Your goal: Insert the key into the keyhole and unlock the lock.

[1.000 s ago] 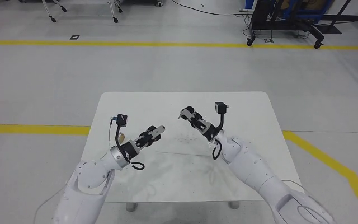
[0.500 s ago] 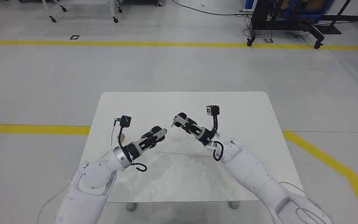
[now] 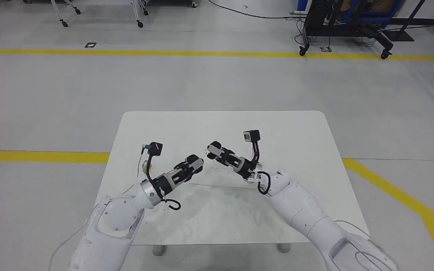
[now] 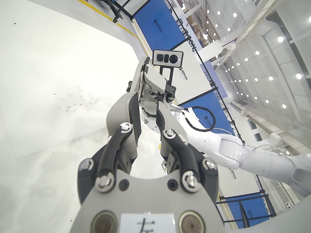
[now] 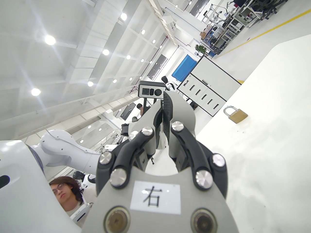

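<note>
Over table [image 3: 305, 129] — right fingers [image 5: 181, 115] pressed together

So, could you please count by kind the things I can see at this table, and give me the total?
Table: 1
Padlock, brass-coloured, lying on the table: 1
End effectors: 2 (left end effector, open; right end effector, shut)
Total: 4
</note>
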`<state>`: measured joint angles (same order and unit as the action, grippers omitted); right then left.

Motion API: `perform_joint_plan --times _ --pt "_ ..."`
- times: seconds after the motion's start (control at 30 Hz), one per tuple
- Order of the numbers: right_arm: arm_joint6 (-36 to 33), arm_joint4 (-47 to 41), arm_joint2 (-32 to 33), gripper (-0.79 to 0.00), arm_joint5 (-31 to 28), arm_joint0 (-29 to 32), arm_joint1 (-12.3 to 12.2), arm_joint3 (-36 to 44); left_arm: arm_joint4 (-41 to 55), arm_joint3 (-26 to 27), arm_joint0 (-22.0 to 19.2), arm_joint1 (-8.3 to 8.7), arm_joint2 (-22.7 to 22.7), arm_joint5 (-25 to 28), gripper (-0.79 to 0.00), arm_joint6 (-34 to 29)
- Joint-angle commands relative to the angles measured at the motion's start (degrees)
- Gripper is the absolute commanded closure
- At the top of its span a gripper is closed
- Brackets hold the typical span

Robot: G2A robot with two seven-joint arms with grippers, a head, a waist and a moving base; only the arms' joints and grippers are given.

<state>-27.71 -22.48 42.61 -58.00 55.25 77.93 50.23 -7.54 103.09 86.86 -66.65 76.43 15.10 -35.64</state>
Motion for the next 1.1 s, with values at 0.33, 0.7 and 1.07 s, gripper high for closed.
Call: perform_joint_plan --times 0.33,0.7,1.07 --pt "-4.6 -3.2 1.3 0.000 0.0 0.7 0.9 -0.2 -2.4 -0.1 -0.1 0.14 -1.0 -0.9 -0.203 2.0" --pt "-8.5 -4.4 1.2 0.000 0.0 1.2 1.7 -0.5 -2.9 -0.1 -0.2 0.30 -1.1 -1.5 -0.172 3.3" --pt "-7.6 -3.6 1.7 0.000 0.0 0.5 2.6 -2.6 -4.0 0.1 0.2 0.52 -1.3 -1.4 -0.074 3.5"
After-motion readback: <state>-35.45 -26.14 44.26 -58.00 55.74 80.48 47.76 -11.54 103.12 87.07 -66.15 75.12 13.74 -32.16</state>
